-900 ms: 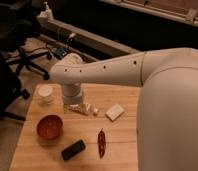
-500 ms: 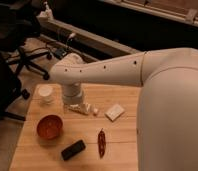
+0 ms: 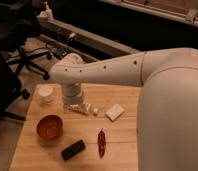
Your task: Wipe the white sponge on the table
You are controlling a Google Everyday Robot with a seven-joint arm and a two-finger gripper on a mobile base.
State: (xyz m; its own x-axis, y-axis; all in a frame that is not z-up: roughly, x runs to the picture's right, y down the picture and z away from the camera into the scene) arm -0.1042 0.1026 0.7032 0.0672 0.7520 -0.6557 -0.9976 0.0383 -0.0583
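The white sponge point(image 3: 114, 112) lies flat on the light wooden table point(image 3: 127, 150), right of centre. My white arm reaches in from the right and across the table's far side. Its wrist points down at the table, and the gripper point(image 3: 74, 102) sits at its lower end, well above the tabletop. The gripper is to the left of the sponge and apart from it. A longer white packet point(image 3: 82, 108) lies right under and beside the gripper.
A round white cup point(image 3: 45, 93) stands at the far left of the table. A red-brown bowl point(image 3: 50, 126), a black phone point(image 3: 73, 149) and a red chili pepper point(image 3: 101, 142) lie along the front. Office chairs point(image 3: 22, 55) stand on the floor to the left.
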